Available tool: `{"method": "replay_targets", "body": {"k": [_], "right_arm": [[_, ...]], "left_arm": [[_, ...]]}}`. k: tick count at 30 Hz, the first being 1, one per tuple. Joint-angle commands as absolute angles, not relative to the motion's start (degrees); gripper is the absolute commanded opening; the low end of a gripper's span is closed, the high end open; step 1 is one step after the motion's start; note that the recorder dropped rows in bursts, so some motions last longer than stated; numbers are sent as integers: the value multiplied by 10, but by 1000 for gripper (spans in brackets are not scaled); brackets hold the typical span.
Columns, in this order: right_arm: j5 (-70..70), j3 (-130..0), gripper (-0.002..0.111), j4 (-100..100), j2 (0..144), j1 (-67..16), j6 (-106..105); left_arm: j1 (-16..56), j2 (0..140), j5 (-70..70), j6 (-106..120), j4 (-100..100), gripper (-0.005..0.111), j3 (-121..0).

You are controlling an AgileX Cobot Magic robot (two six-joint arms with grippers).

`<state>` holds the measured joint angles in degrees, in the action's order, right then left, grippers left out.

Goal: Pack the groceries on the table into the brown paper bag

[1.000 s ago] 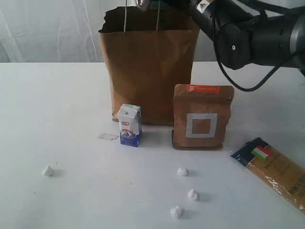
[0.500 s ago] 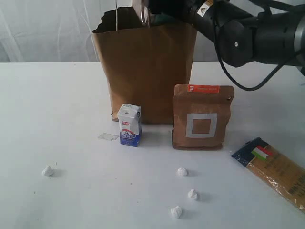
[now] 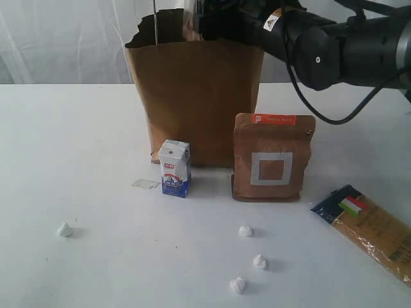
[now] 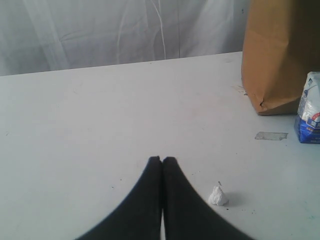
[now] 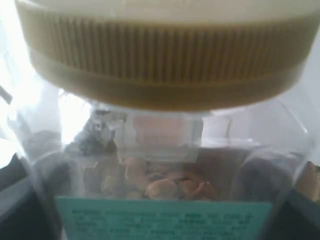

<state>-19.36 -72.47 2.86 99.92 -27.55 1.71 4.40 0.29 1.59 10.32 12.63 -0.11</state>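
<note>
The brown paper bag [image 3: 192, 96] stands upright at the back of the table [image 3: 96, 256]. My right gripper [image 3: 200, 16] hovers at the bag's mouth, shut on the gold-lidded nut jar [image 5: 160, 65], which fills the right wrist view. The white-blue carton [image 3: 174, 168] stands against the bag's front, with the brown pouch [image 3: 273, 157] to its right. The pasta packet [image 3: 372, 231] lies at the far right. My left gripper [image 4: 161, 159] is shut and empty, over the table, left of the bag [image 4: 280, 55] and carton [image 4: 309, 110]. The yellow-grain jar and the can are out of view.
Several white paper wads lie on the table: one at the left [image 3: 64, 229] and three near the front centre [image 3: 244, 231]. One wad [image 4: 218, 196] sits well below my left fingertips. A bit of clear tape [image 3: 146, 184] lies left of the carton.
My right arm has moved down with the jar to the bag's mouth. The bag's top edge has shifted left. The left gripper is not seen earlier.
</note>
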Motion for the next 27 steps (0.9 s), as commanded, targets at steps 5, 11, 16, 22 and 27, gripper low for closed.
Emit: {"method": "replay_targets", "body": {"k": [5,11,16,22,27], "right_arm": [[-197,-727,38,30,995,-273,11],[-173,-727,43,30,995,-273,11],[-152,-727,58,30,995,-273,-9],[-148,-727,68,30,995,-273,-18],[-127,-727,73,30,995,-271,-19]], "left_arm": [[48,0,14,105,130,0,0],[48,0,14,105,130,0,0],[48,0,14,105,130,0,0],[48,0,14,105,130,0,0],[48,0,14,105,130,0,0]]}}
